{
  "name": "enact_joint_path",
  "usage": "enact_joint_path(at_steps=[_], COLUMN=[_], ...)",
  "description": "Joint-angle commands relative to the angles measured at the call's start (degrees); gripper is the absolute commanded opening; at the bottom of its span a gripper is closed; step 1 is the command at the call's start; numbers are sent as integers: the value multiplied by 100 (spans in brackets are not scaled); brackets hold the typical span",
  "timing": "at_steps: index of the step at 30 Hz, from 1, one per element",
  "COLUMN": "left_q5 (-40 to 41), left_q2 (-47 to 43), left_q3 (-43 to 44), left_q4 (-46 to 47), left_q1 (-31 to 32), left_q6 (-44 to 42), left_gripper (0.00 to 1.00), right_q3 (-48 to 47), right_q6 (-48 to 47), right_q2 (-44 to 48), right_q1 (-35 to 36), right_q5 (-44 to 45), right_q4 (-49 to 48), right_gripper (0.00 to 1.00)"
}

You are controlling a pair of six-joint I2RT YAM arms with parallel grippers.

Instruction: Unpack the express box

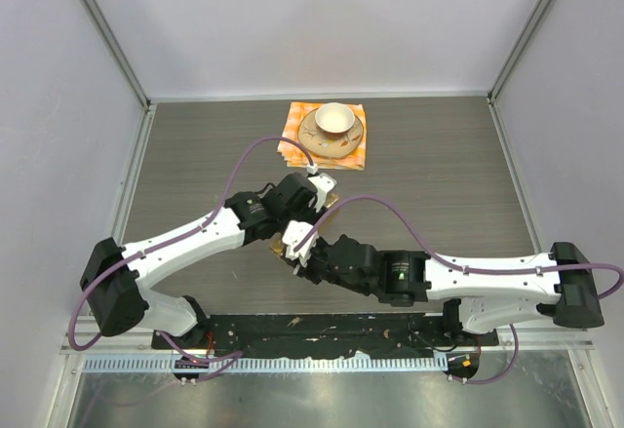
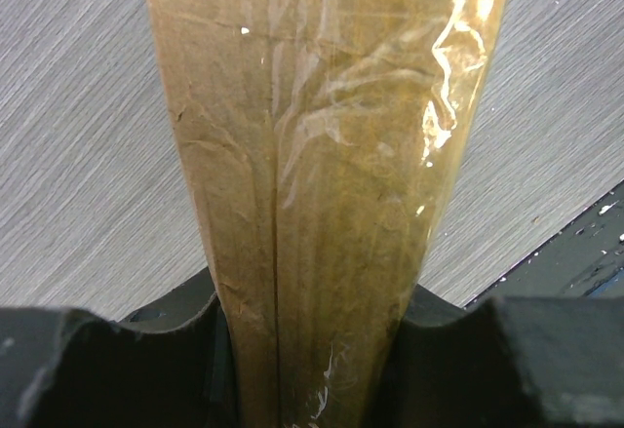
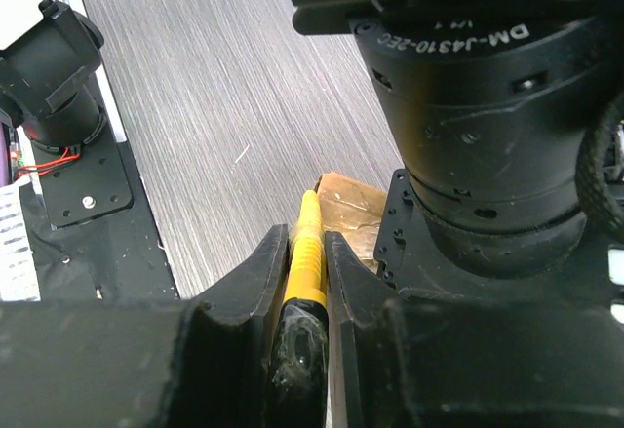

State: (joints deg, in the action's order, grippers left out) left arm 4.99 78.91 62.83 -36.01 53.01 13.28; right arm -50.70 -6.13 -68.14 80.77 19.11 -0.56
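The express box (image 2: 322, 155) is brown cardboard with clear tape over it. It fills the left wrist view, standing between the fingers of my left gripper (image 2: 314, 306), which is shut on it. From above the arms hide most of the box; only a brown edge (image 1: 280, 246) shows near table centre, under my left gripper (image 1: 320, 192). My right gripper (image 3: 308, 252) is shut on a yellow-handled tool (image 3: 306, 243), its tip at the box's taped corner (image 3: 351, 204). In the top view my right gripper (image 1: 297, 250) sits just in front of the left one.
A bowl (image 1: 334, 116) on a plate (image 1: 314, 141) rests on an orange checkered cloth (image 1: 292, 145) at the back middle of the table. The left arm's wrist (image 3: 468, 106) is close beside my right gripper. Walls enclose the table; a black base plate (image 1: 322, 329) runs along the near edge.
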Motion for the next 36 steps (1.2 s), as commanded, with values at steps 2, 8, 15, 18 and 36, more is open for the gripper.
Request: enact_joint_path(at_steps=[2, 8, 15, 18, 36], left_q5=[72, 81, 63, 81, 72], left_q2=[-69, -96, -96, -113, -183], left_q3=[-33, -148, -95, -148, -227], left_q4=[-170, -178, -178, -143, -99], left_q1=[-28, -19, -19, -19, -19], left_q6=[-141, -124, -106, -124, -132], left_gripper=[0, 0, 0, 0, 0], right_q3=[-81, 270, 341, 262, 86], right_q6=[-99, 77, 208, 314, 420], right_q2=[-349, -463, -315, -130, 222], right_q1=[-9, -18, -62, -62, -53], right_q5=[-21, -136, -74, -171, -303], right_q4=[1119, 1146, 1285, 1496, 2130], right_gripper=[1, 1, 1, 1, 1])
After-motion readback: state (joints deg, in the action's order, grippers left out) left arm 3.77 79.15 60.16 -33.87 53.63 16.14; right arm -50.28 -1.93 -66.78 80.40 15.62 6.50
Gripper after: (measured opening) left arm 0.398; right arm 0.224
